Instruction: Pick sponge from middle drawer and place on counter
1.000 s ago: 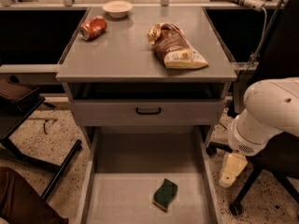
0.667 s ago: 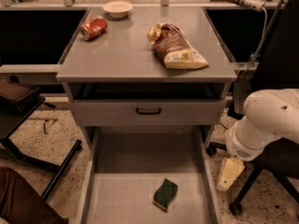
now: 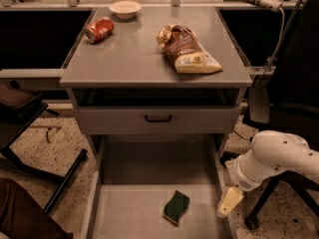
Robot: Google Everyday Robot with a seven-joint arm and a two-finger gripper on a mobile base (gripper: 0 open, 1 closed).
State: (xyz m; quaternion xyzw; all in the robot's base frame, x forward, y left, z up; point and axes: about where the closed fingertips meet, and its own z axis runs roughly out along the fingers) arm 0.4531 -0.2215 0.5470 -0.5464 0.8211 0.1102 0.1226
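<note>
The dark green sponge [image 3: 176,207] with a yellowish bottom layer lies on the floor of the open middle drawer [image 3: 129,213], right of its middle. My gripper [image 3: 229,201] hangs at the end of the white arm over the drawer's right rail, about a hand's width right of the sponge and apart from it. The grey counter [image 3: 139,54] is the cabinet top above.
On the counter lie a brown and cream snack bag [image 3: 187,50], a red can [image 3: 99,29] on its side and a small white bowl [image 3: 125,8]. A closed drawer front with a black handle [image 3: 158,118] sits above the open drawer. Chair legs stand at the left and right.
The arm and gripper have dropped lower and moved slightly left toward the drawer's right rail. The sponge has not moved.
</note>
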